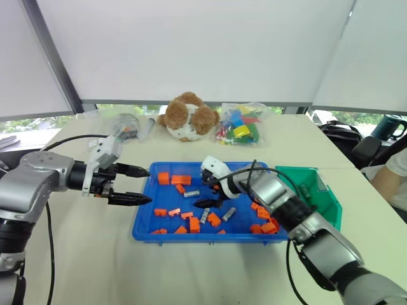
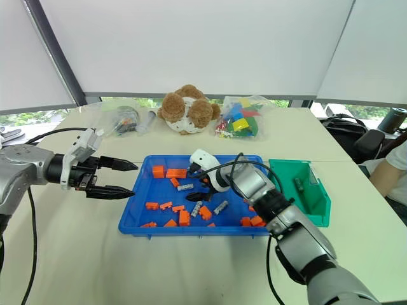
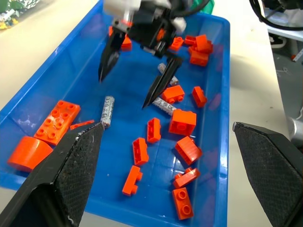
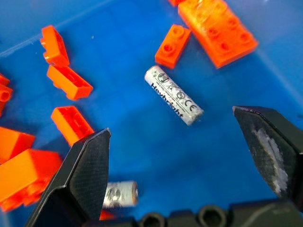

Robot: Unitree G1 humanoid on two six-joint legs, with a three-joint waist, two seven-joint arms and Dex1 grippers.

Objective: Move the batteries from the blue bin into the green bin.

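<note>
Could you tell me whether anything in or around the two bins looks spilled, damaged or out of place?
Nothing is spilled or damaged. The batteries lie loose among orange blocks in the blue bin, which is the mix being sorted. The green bin sits upright beside it.

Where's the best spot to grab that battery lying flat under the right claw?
Probably mid-body on the battery, coming from above with the open right claw. It lies flat on the blue bin floor, with bare floor along both long sides and orange blocks near one end.
</note>
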